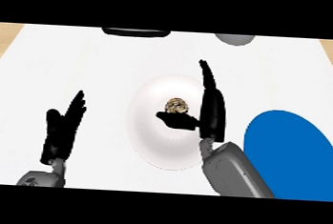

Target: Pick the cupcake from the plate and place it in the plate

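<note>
The cupcake (177,105) sits at the centre of the white plate (148,141), where the right hand (210,111), fingers straight and thumb just beside it, is spread to close around it, while the blue plate (294,159) waits right of the white plate and the left hand (61,127) rests open left of it.

The counter top (73,56) is seen as a smooth, matt white surface, edged at both sides by a pale wood-grained strip (4,34). A white plate (154,137) is shown smooth with a faint sheen — ceramic by its look. The blue plate (294,159) is rendered flat and evenly matt. The cupcake (177,105) appears rough and crumbly, in mottled brown. Both hands — left hand (61,127), right hand (213,111) — are finished in matt black, and the forearm (233,172) in smooth grey plastic-like casing.
</note>
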